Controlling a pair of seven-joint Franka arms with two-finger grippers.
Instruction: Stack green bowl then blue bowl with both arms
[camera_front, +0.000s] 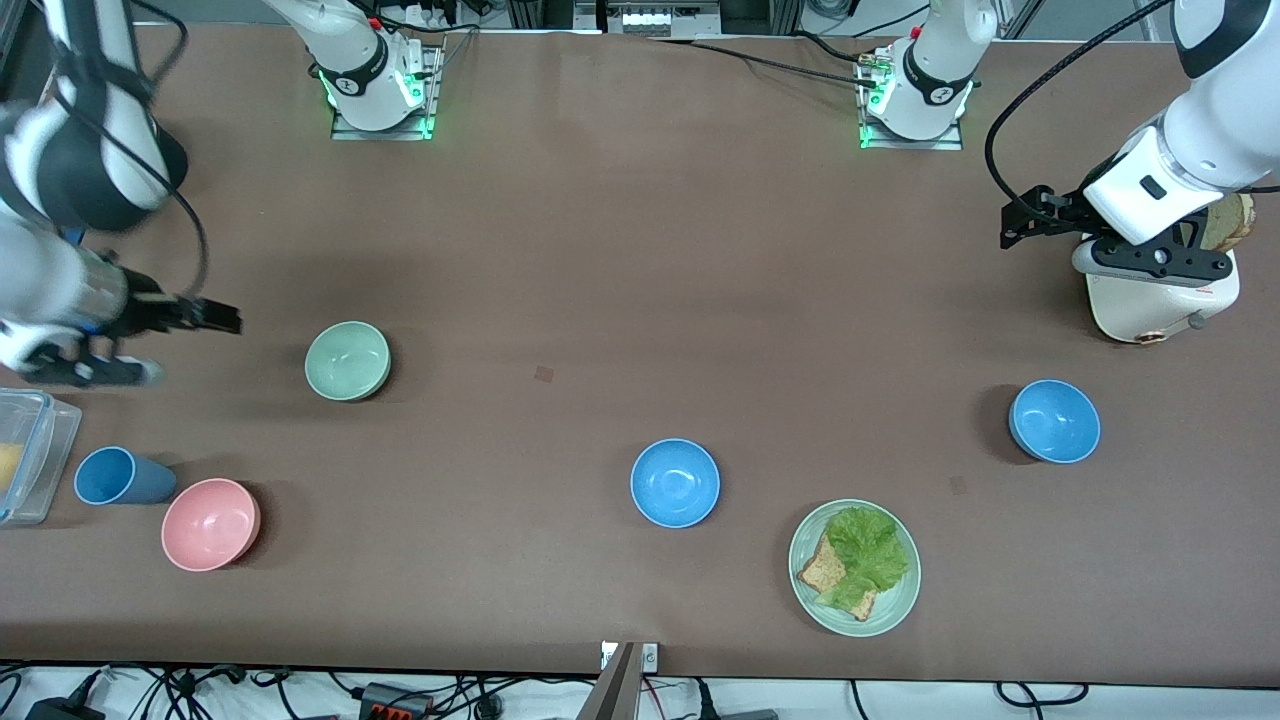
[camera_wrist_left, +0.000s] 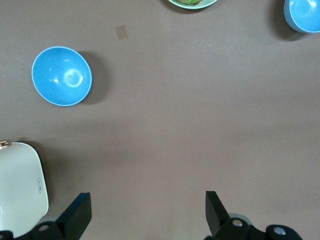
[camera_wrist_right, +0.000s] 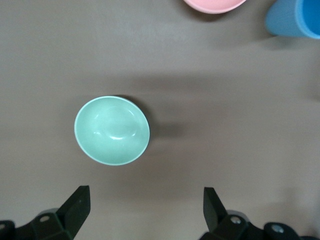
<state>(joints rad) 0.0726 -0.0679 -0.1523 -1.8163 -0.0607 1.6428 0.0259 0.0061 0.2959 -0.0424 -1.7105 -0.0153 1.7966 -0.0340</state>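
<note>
We are at the approach step: both bowls sit unstacked on the surface (camera_front: 600, 300), so the right gripper (camera_wrist_right: 145, 210), fingers spread and empty near the green bowl (camera_front: 347, 361), must next descend on its rim, while the left gripper (camera_wrist_left: 147, 212), fingers likewise apart, waits near the blue bowl (camera_front: 1054, 421).

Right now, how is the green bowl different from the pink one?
The green bowl is pale mint; the pink bowl is salmon pink. The green bowl stands alone, farther from the front camera; the pink bowl sits nearer, beside a blue cup. Both are upright, empty, round and about the same size, and neither is held by a gripper.
</note>
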